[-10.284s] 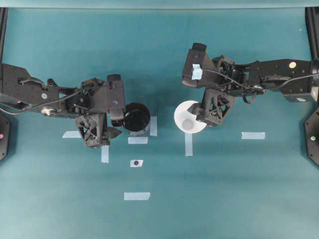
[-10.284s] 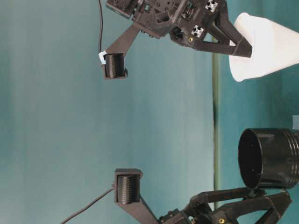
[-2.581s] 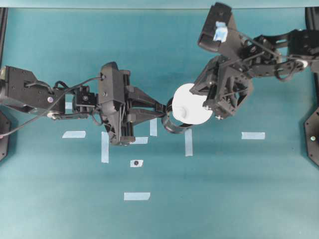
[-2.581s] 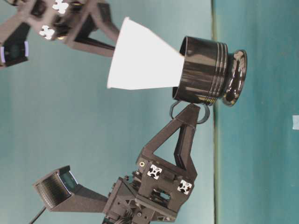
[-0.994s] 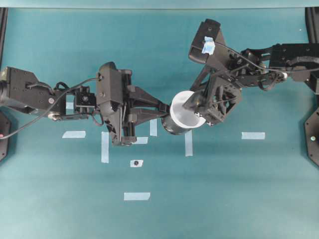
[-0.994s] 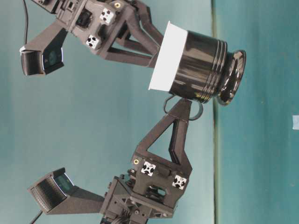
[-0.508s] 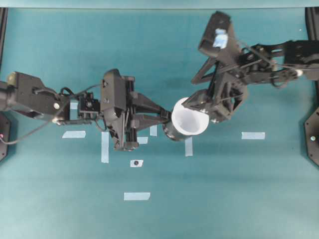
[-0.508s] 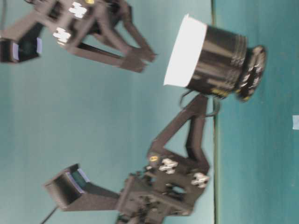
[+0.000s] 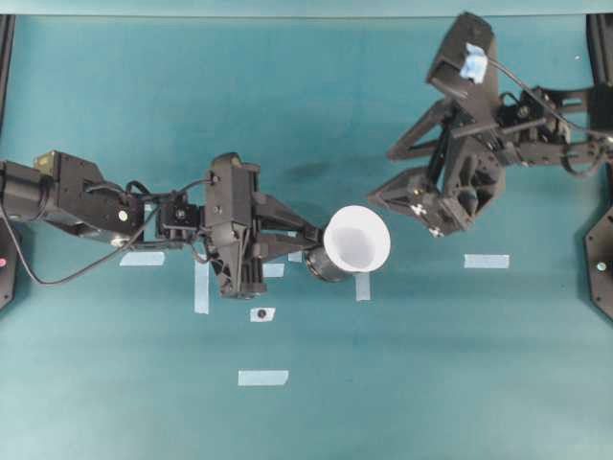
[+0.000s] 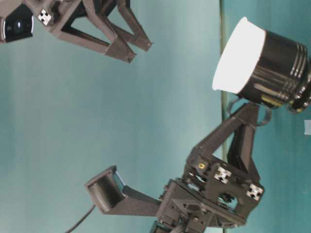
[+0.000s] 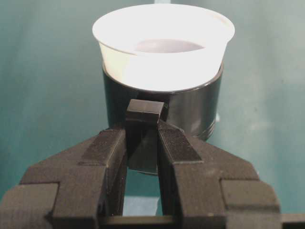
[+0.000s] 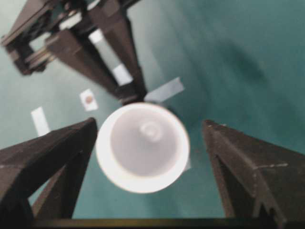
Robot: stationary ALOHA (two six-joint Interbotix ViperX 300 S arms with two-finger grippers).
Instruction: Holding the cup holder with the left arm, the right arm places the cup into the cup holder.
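The cup (image 9: 357,238) sits inside the holder (image 9: 328,267), near the middle of the surface (image 9: 431,383); its white rim stands out above the black ring. In the table-level view the holder (image 10: 279,73) is tilted and only the wide upper part of the cup (image 10: 237,56) shows. The left pincer (image 9: 308,240) is closed narrowly on the small handle of the holder; in the left wrist view both fingers (image 11: 107,148) press this handle from two sides, and the cup (image 11: 162,45) fills the holder (image 11: 190,112) behind it. The right pincer (image 9: 391,176) is wide open and holds nothing; it is apart from the cup, just to the right of it. In the right wrist view its two fingers (image 12: 52,152) stand on both sides of the cup (image 12: 142,147) without touching it. Pale tape strips (image 9: 487,261) lie on the surface around the holder.
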